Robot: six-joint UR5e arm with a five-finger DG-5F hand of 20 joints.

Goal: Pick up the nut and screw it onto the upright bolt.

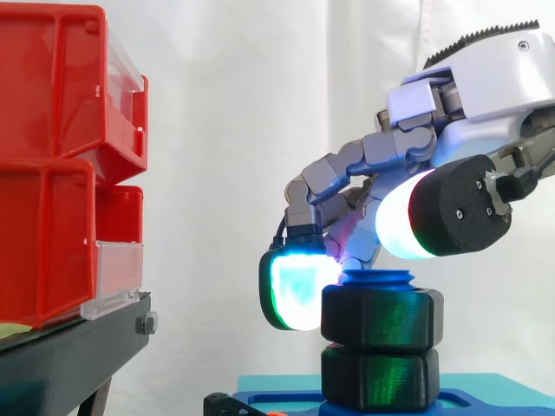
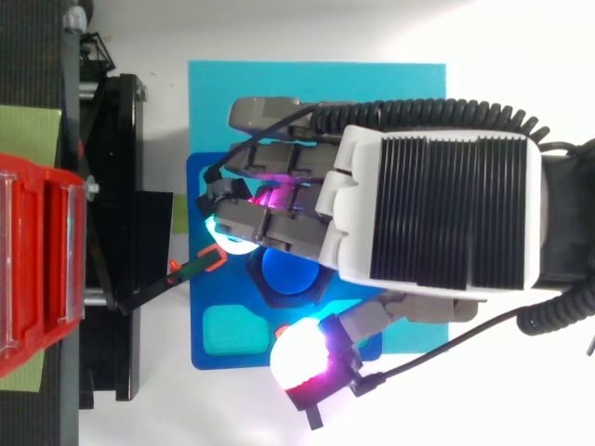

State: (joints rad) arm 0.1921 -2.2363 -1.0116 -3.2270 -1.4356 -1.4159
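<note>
Starting left of the bolt [image 1: 377,279], red bins [image 1: 52,165] stand well apart. The hand [image 1: 486,95] curls its fingers [image 1: 295,295] round the nut [image 1: 381,316], one pad against its left flank. The nut sits on the upright bolt, below the curled fingers, so turning about that vertical axis likely follows.

The hand [image 1: 486,113] reaches in from the right, its curled fingers setting a cyan pad [image 1: 295,295] against the left face of the upper nut [image 1: 381,316] on the bolt [image 1: 377,279]. A second nut [image 1: 380,377] sits beneath it, and bins [image 1: 52,156] stand at the left.
</note>
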